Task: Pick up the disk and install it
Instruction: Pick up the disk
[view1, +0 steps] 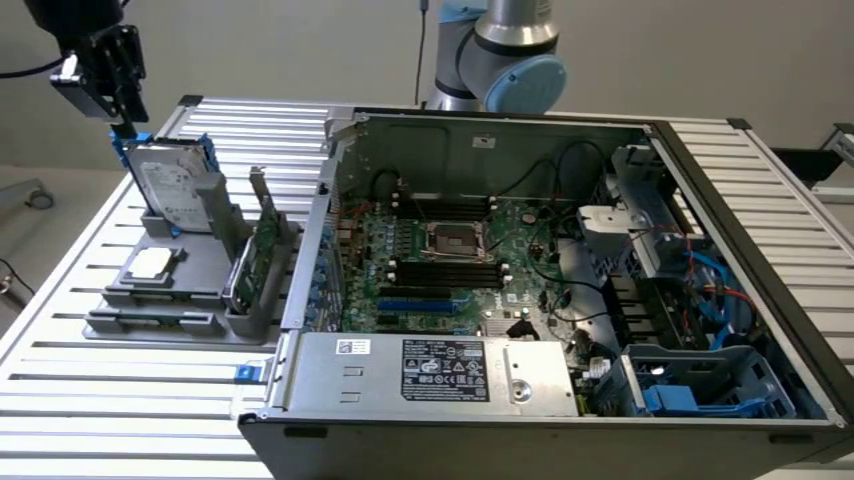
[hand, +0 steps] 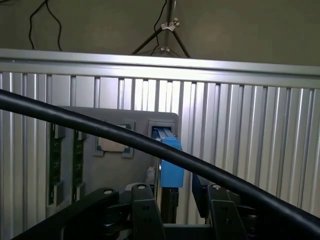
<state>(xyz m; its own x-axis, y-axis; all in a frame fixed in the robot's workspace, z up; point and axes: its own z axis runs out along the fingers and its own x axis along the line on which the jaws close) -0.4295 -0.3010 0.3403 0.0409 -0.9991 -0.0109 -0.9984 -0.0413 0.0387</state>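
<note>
The disk (view1: 175, 186) stands on edge in a grey holder (view1: 147, 320) at the exterior view's left, silver-grey with a white label and a blue bracket around its edges. My gripper (view1: 123, 122) hangs just above its top far corner, apart from it. In the wrist view the disk's blue bracket edge (hand: 171, 167) rises between my two black fingers (hand: 145, 212). The gripper (hand: 182, 212) is open and holds nothing. A black cable (hand: 150, 147) crosses in front of the holder (hand: 95, 170).
An open computer case (view1: 534, 130) fills the table's middle and right, with a motherboard (view1: 441, 250) and a blue drive cage (view1: 707, 385). A green circuit card (view1: 263, 250) and a small silver chip (view1: 151, 262) sit in the holder. The table (view1: 107, 420) is slatted aluminium.
</note>
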